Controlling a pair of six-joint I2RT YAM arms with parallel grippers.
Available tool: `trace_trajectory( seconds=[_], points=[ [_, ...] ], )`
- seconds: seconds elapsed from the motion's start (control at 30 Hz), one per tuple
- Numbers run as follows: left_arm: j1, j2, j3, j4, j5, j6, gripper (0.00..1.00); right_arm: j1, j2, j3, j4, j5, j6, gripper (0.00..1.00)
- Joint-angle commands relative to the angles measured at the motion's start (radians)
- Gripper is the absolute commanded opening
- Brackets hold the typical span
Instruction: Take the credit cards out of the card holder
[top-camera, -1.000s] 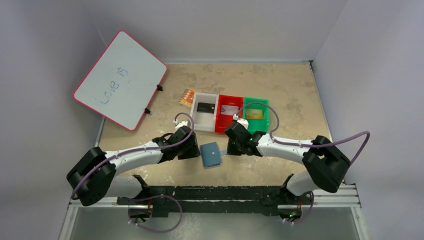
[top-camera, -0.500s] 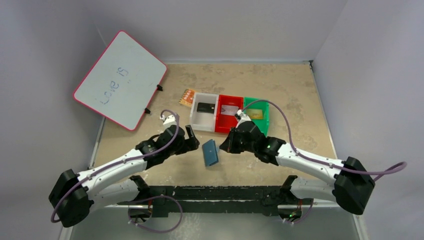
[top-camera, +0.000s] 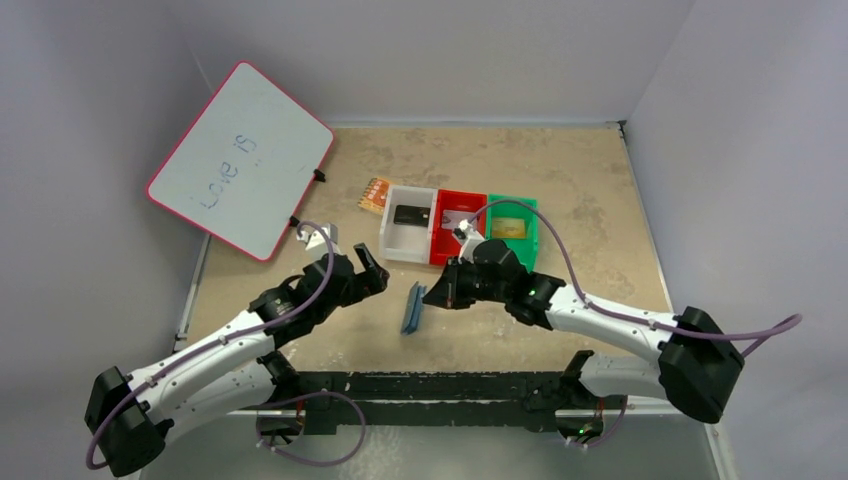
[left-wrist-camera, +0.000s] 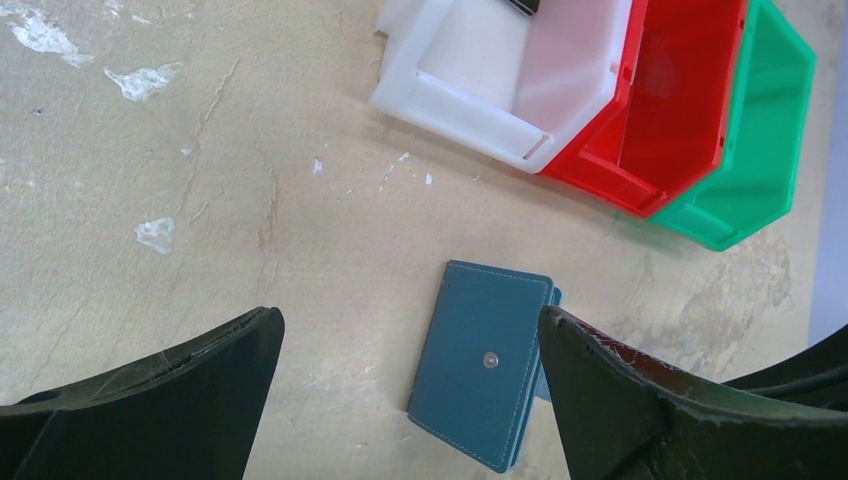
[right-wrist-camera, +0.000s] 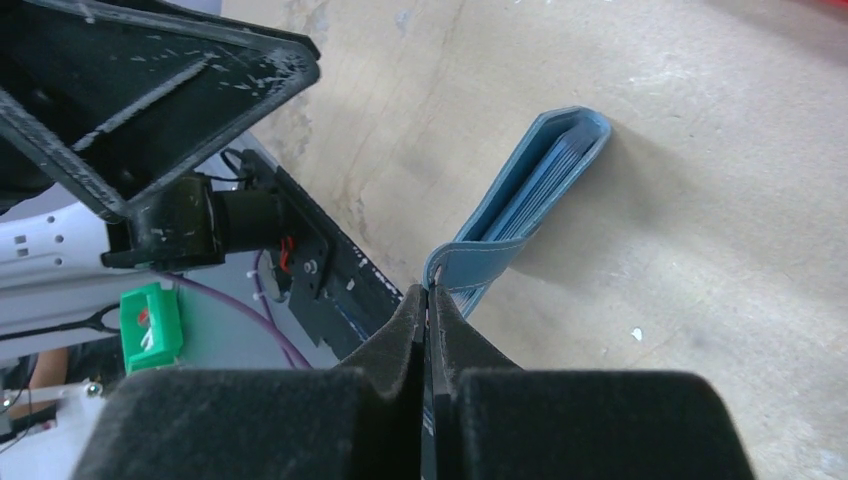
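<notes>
The blue card holder (top-camera: 412, 307) is closed and turned on edge in the air above the table, just in front of the bins. My right gripper (top-camera: 437, 294) is shut on its small side tab (right-wrist-camera: 470, 255), and the folded body (right-wrist-camera: 545, 175) hangs beyond my fingertips (right-wrist-camera: 428, 290). My left gripper (top-camera: 370, 270) stands open to the left of the card holder (left-wrist-camera: 485, 360) and apart from it, nothing between its fingers (left-wrist-camera: 200, 370). A black credit card (top-camera: 411, 214) lies in the white bin, a silver one (top-camera: 460, 219) in the red bin, a gold one (top-camera: 509, 228) in the green bin.
White bin (top-camera: 392, 245), red bin (top-camera: 443, 252) and green bin (top-camera: 531, 250) stand side by side behind the card holder. An orange patterned square (top-camera: 375, 193) lies left of them. A whiteboard (top-camera: 240, 160) leans at the back left.
My left gripper opened wide and drew back to the left. My right gripper closed on the tab and moved left, and the card holder was lifted off the table and turned on edge in the air.
</notes>
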Motion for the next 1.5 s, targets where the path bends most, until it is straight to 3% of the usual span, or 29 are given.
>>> trace_trajectory(
  seconds=[0.0, 0.27, 0.37, 0.5, 0.73, 0.87, 1.1, 1.47],
  points=[
    [0.000, 0.007, 0.004, -0.014, -0.014, -0.021, 0.99, 0.003, 0.015, 0.056, 0.112, -0.079, -0.020, 0.00],
    [0.000, 0.018, 0.006, -0.029, -0.013, -0.018, 0.99, 0.003, 0.028, 0.062, 0.188, -0.106, -0.001, 0.00],
    [-0.001, 0.018, 0.004, -0.037, -0.015, -0.021, 0.98, 0.004, 0.069, 0.077, 0.075, -0.073, 0.024, 0.00],
    [-0.001, 0.018, 0.003, -0.048, -0.013, -0.020, 0.98, 0.002, 0.063, 0.057, -0.040, 0.043, 0.093, 0.00],
    [-0.001, 0.045, 0.005, -0.017, 0.048, 0.020, 0.95, -0.009, -0.083, -0.054, -0.233, 0.318, 0.256, 0.00],
    [-0.001, 0.116, 0.020, 0.077, 0.171, 0.054, 0.91, -0.023, -0.135, -0.127, -0.324, 0.394, 0.356, 0.00],
    [-0.013, 0.288, 0.063, 0.308, 0.406, 0.072, 0.80, -0.024, -0.119, -0.186, -0.340, 0.390, 0.406, 0.00],
    [-0.070, 0.479, 0.210, 0.269, 0.406, 0.147, 0.74, -0.025, -0.122, -0.209, -0.329, 0.408, 0.412, 0.00]
  ],
)
